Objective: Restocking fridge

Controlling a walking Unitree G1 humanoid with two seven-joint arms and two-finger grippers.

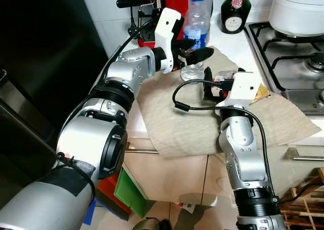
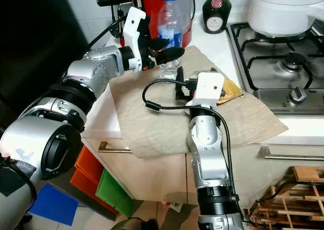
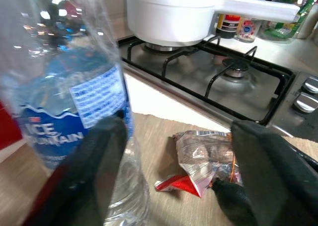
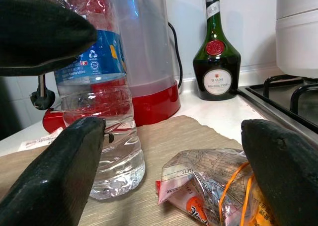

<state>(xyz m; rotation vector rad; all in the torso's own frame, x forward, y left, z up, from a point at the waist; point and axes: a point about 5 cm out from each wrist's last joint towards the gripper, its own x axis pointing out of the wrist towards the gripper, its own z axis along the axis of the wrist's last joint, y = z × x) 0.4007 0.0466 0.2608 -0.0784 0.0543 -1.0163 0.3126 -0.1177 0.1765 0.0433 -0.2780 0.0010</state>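
Flanking a clear ribbed plastic bottle, left pincer stands spread.

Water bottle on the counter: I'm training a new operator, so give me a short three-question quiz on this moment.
1. True or false: the left gripper is open beside the water bottle.
2. What lies on the beige cloth between the right gripper's fingers? A) crumpled snack packet B) spoon C) apple
3. Fill in: the green glass bottle stands next to the ____.

Key: 1 true; 2 A, the snack packet; 3 stove.
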